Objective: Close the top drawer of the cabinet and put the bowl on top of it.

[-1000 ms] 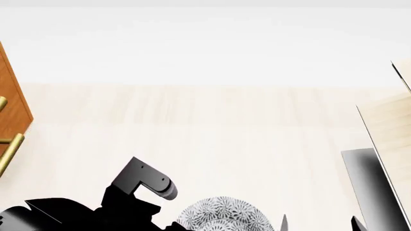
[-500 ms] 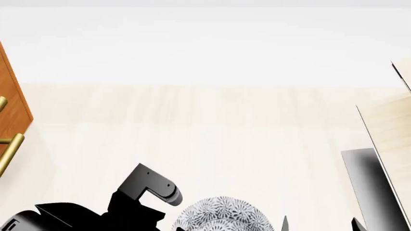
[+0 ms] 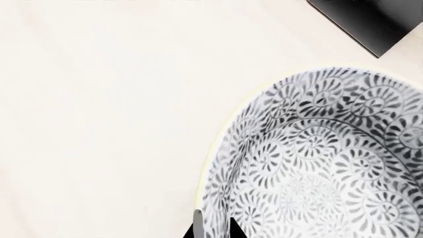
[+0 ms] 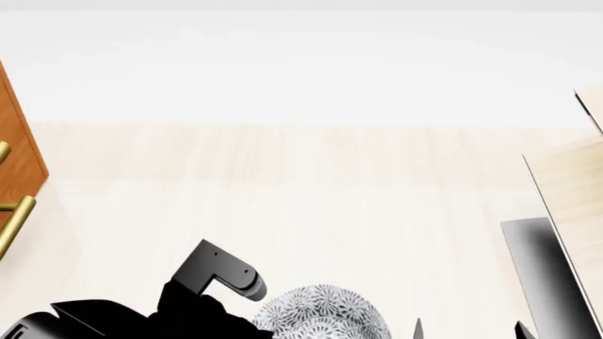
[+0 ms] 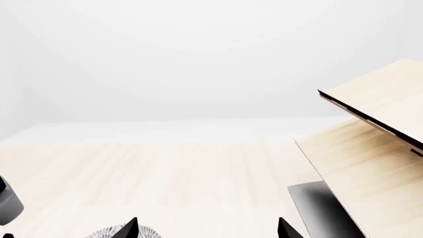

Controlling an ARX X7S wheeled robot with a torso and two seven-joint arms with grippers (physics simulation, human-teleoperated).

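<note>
— Since a moment ago, did your bowl (image 4: 320, 314) move?
— It slid a bit left, low by your left arm (image 4: 212, 279). Your left claw (image 3: 213, 229) pinches its rim. Your right claw (image 5: 208, 228) is open. The cabinet (image 4: 19, 152) stands far left.

The left arm (image 4: 141, 311) was matte black, angular in outline, carrying a grey bracket link (image 4: 222, 272) with a rounded end and two small dark screw holes. The right gripper (image 5: 208, 228) showed only two black pointed tips.
</note>
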